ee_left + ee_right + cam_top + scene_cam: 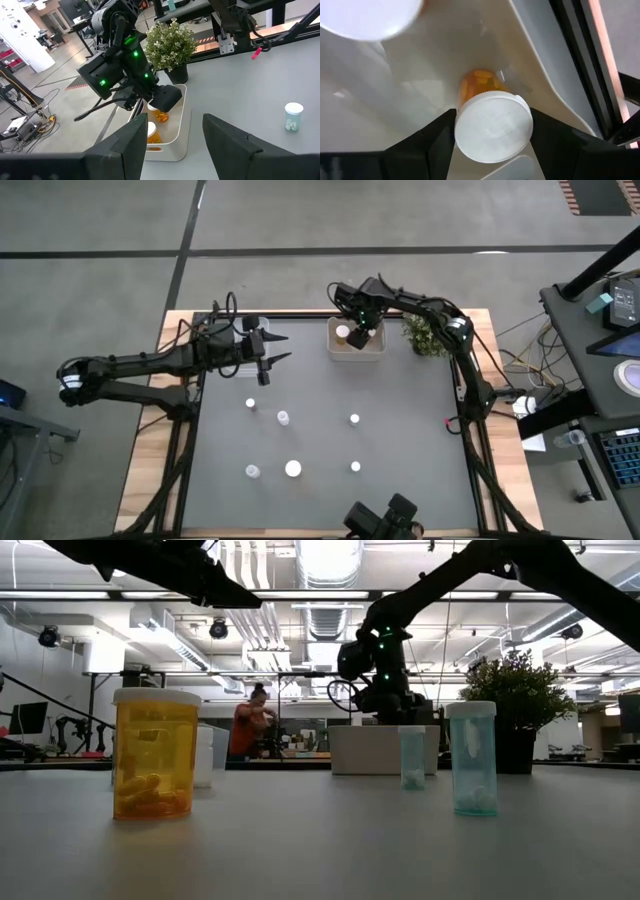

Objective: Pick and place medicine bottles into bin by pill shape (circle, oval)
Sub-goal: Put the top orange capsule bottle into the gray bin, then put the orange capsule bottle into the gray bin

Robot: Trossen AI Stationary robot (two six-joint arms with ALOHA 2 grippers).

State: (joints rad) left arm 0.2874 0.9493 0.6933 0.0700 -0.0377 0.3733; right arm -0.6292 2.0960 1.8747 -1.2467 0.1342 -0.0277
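Several small white-capped medicine bottles stand on the grey table (400, 440), among them ones in the high view (293, 469) (283, 418) (354, 419). The low view shows an orange one (155, 755) and three pale ones (472, 758) (412, 757). My right gripper (357, 330) (492, 137) is over the white bin (372, 352), shut on an orange bottle (479, 82). Another orange bottle (150, 134) sits in the bin. My left gripper (278, 350) (175, 150) is open and empty, left of the bin. My right gripper pinches the orange bottle's white cap (492, 127) by its rim, one finger on each side. The fingers (437, 142) come from above, pointing down into the bin. The orange body hangs below the cap inside the bin (161, 116); whether its bottom touches the floor, I cannot tell.
A green potted plant (425, 335) stands right of the bin at the table's far edge. The loose bottles are scattered over the middle and near part of the table. A person (250, 725) is in the room far behind the table.
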